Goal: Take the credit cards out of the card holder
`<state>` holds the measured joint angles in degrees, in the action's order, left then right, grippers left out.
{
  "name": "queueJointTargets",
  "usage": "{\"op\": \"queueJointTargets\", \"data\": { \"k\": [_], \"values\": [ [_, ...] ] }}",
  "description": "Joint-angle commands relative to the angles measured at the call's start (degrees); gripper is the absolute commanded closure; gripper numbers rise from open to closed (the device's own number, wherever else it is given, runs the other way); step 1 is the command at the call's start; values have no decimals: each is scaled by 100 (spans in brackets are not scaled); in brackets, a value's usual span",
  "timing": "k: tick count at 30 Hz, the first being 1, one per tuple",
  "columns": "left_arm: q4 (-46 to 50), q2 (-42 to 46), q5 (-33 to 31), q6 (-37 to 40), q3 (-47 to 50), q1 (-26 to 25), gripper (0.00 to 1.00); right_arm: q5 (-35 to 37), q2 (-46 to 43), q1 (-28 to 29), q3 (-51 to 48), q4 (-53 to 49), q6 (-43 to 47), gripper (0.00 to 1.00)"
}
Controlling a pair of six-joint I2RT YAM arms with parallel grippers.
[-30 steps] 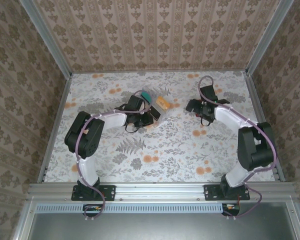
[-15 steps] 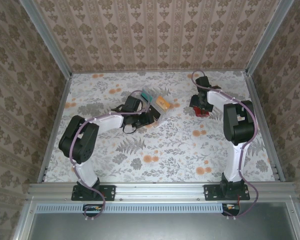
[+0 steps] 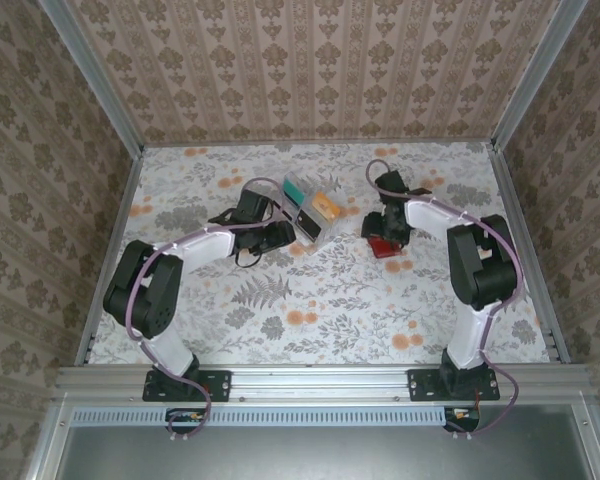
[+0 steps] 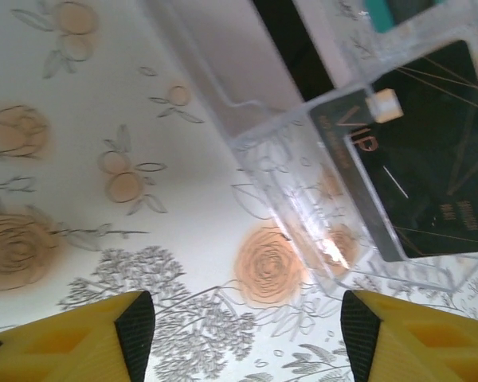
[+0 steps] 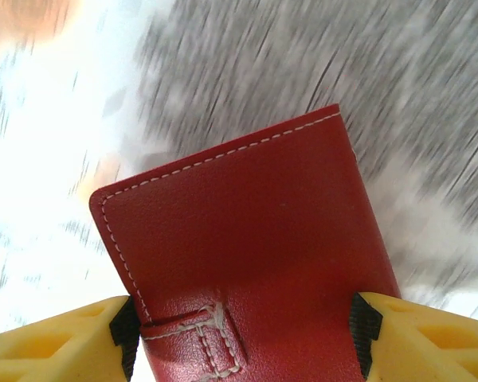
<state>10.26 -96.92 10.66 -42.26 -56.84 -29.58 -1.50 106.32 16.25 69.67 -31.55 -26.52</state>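
The card holder (image 5: pixel 247 263) sits low and centre in the right wrist view. The right fingers (image 5: pixel 418 338) are open either side of its two long edges down by the little stitched tab (image 5: pixel 195 338). In the top view it lies right of centre, on the flowered tabletop (image 3: pixel 280 320). It looks shut, so the credit cards are presumably inside. The grip is the main worry. It would bear only on the thin edges at the tab end, so the holder could pivot or slide out. Squeezing there may also pinch the flap closed and jam the cards. The left fingers (image 4: pixel 80 342) stand wide apart over bare tabletop at the bottom of the left wrist frame. The clear rack (image 4: pixel 263 119) and its black card (image 4: pixel 430 159) lie just beyond them at upper right. A reach across from there could clip the rack and shove it. The left fingers could also close on the rack's card rather than on the holder's cards.
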Motion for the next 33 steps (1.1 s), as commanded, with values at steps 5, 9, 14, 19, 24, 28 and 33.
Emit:
{"op": "queueJointTargets", "data": {
  "k": [5, 9, 14, 19, 24, 28, 33],
  "values": [
    [-278, 483, -100, -258, 462, 62, 27, -1154, -682, 812, -1187, -221, -958, 29],
    [-397, 674, 161, -377, 653, 57, 26, -1114, -1163, 810, -1283, -138, -1031, 28],
    [-552, 964, 509, -593, 902, -57, 23, -822, -1767, 610, -1268, -121, -971, 28],
    [-611, 1083, 587, -740, 1028, -322, 14, -747, -1631, 259, -1591, 127, -1008, 38],
    [-755, 849, 1020, -762, 876, -468, 13, -805, -1158, 247, -1447, 231, -913, 51],
    [-886, 561, 1190, -930, 740, -638, 17, -1066, -1026, 271, -1495, 402, -929, 54],
    [-1197, 375, 1495, -1194, 759, -768, 25, -1466, -980, 369, -1733, 776, -1186, 60]
  ]
}}
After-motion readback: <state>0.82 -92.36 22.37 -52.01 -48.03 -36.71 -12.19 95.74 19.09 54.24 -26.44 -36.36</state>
